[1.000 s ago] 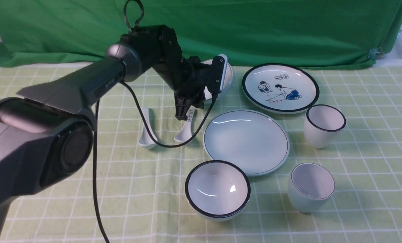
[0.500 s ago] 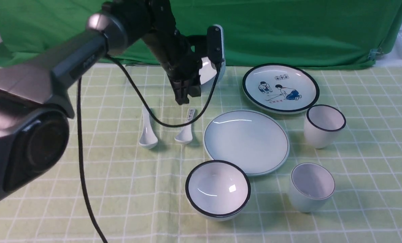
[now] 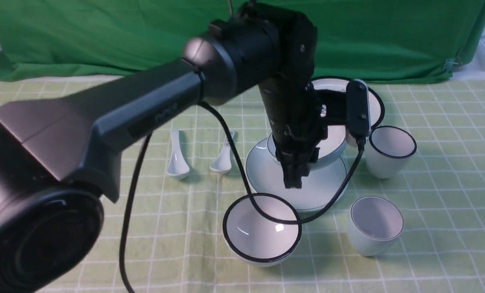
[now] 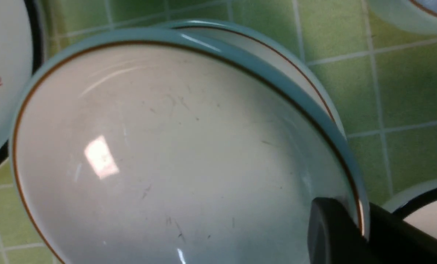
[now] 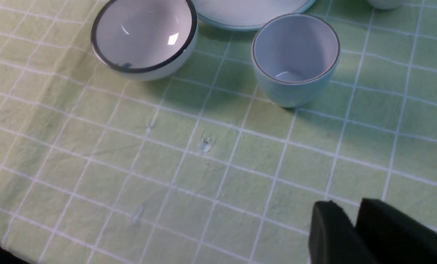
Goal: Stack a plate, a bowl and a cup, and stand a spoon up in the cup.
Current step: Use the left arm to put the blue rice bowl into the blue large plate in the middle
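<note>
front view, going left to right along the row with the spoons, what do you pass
plain spoon → spoon with marked handle → plate, with the bowl over it in the left tool → black-rimmed cup

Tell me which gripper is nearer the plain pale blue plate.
Left. The left gripper hangs right over the plate, jaws clamped on the bowl. The right gripper sits back on the near side of the cup, well short of the plate.
</note>
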### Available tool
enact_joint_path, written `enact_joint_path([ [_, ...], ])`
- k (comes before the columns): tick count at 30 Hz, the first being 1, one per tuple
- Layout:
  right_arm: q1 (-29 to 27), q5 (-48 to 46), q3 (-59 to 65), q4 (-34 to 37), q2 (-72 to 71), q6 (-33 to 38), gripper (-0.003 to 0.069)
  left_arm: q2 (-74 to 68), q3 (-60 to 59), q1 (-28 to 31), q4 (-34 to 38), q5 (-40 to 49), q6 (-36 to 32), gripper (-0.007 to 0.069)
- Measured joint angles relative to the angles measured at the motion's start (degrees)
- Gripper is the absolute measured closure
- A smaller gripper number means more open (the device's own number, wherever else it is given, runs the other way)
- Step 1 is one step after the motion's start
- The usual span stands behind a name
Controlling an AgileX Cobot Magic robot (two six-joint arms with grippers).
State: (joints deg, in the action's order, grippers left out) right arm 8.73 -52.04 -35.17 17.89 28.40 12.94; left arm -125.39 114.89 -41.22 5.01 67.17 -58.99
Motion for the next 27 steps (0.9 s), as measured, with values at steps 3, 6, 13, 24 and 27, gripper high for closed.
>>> enact_joint_path([
  [3,0.0,-1.5,0.0,0.0,0.0,0.0,0.0514,-1.1,0.0,0.0,-0.6,-0.3,0.5,0.0589],
  [6,0.0,-2.3,0.0,0.0,0.0,0.0,0.0514,-1.8,0.0,0.1,-1.8,-0.3,0.6,0.0589],
  [13,0.0,-3.7,0.0,0.0,0.0,0.1,0.0514,-3.6,0.0,0.2,-1.7,-0.2,0.6,0.0589],
  [24,0.0,-3.8,0.0,0.0,0.0,0.1,0.0512,-4.8,0.0,0.2,-1.2,-0.8,0.4,0.0578],
  [27,0.0,-4.0,0.0,0.0,0.0,0.1,0.0491,-4.8,0.0,0.2,-1.0,-0.9,0.3,0.0542],
])
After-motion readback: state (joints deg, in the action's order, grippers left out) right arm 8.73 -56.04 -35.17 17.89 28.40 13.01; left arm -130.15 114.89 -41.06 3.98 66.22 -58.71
